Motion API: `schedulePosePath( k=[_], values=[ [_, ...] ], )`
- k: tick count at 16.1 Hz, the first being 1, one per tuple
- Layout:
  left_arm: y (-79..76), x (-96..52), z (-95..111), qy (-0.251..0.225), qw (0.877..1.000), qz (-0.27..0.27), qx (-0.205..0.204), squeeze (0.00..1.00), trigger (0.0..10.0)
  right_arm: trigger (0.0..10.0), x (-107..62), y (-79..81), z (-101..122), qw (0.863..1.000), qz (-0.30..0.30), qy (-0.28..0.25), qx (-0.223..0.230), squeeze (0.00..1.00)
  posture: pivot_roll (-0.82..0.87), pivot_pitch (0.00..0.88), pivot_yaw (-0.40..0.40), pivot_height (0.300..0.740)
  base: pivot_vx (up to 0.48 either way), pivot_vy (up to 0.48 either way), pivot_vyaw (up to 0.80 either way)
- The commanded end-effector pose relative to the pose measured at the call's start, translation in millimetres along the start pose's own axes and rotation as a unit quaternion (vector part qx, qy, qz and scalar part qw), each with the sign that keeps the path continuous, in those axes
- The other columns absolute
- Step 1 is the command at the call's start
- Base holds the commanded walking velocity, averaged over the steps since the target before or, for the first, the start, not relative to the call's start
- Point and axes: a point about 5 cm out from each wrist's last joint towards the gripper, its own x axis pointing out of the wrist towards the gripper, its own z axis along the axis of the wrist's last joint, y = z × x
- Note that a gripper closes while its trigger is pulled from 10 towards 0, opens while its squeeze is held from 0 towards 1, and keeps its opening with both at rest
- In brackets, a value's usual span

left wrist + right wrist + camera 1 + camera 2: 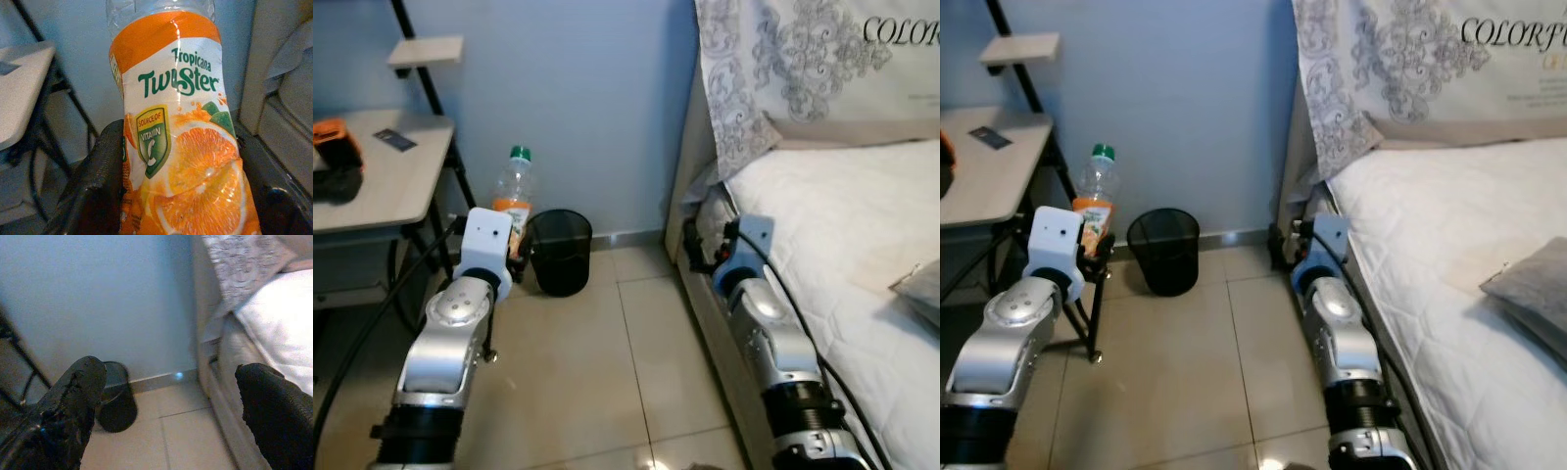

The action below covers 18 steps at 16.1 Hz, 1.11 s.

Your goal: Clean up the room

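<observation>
Here, left gripper (176, 196) jaws clamp juice bottle (513, 192), black bin (560, 252) beside, right gripper (171, 401) jaws wide by bed (842, 225).

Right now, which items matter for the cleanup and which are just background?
Job:
- juice bottle, held in left end effector
- black mesh bin by the wall

Background:
- desk
- bed
- right end effector, open

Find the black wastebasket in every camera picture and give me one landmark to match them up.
Left eye view: the wastebasket stands on the floor by the blue wall, right of the bottle.
Right eye view: wastebasket left of centre, by the wall.
Left wrist view: not in it; the bottle is held in the left hand.
Right wrist view: wastebasket between the open right hand's fingers.
Shared landmark: the blue wall.
</observation>
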Motion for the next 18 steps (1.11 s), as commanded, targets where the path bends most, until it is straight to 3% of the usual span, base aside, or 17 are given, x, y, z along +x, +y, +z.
schedulePosePath(
  k=[1,18],
  values=[
    [-8.7,1.3,6.5,-0.012,1.000,-0.019,0.005,0.00,10.0,10.0,-1.1,-8.9,-0.1,1.000,-0.013,-0.001,-0.004,0.00,-0.01,0.000,-0.007,0.740,0.330,0.000,0.00],
    [-12.0,0.7,7.2,-0.015,0.999,-0.037,0.027,0.00,10.0,10.0,-0.8,-6.6,-6.3,1.000,-0.009,0.002,-0.006,0.00,0.00,0.000,-0.005,0.740,0.328,0.000,0.00]
  ],
)
